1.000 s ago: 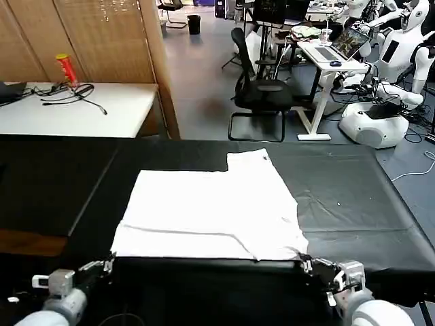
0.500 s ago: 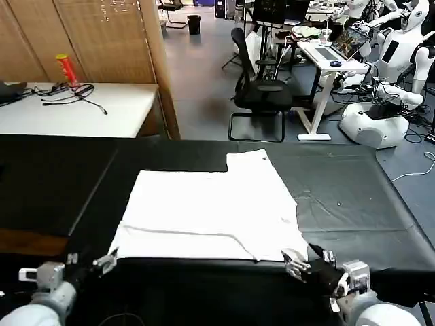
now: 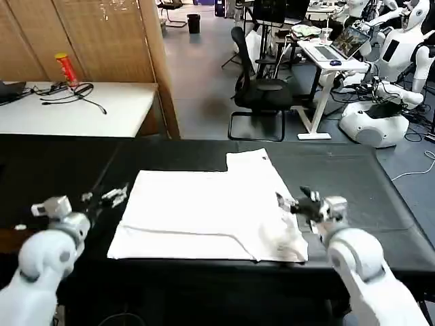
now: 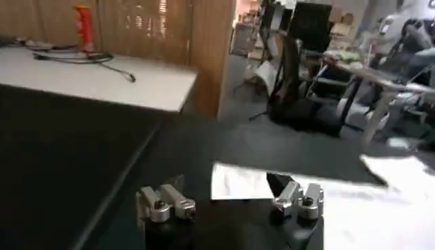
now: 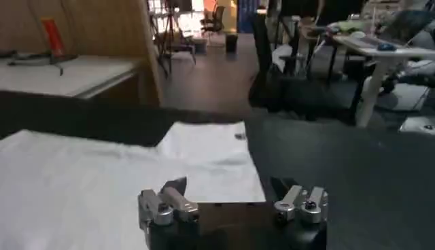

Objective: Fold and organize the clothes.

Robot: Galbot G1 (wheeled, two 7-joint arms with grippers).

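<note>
White T-shirt flat at centre frame on the black desk, one gripper at each side.

The T-shirt (image 3: 211,214) lies spread on the desk (image 3: 353,204). The left gripper (image 3: 109,197), jaws open, hovers at its left edge; the right gripper (image 3: 291,204), jaws also open, sits over its rumpled right edge. No lettering is readable.

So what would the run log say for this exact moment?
left gripper: open, at T-shirt's left edge | right gripper: open, above right edge | T-shirt: flat, unheld

Matt white cotton T-shirt (image 3: 211,214) on smooth black table covering (image 3: 353,197).
</note>
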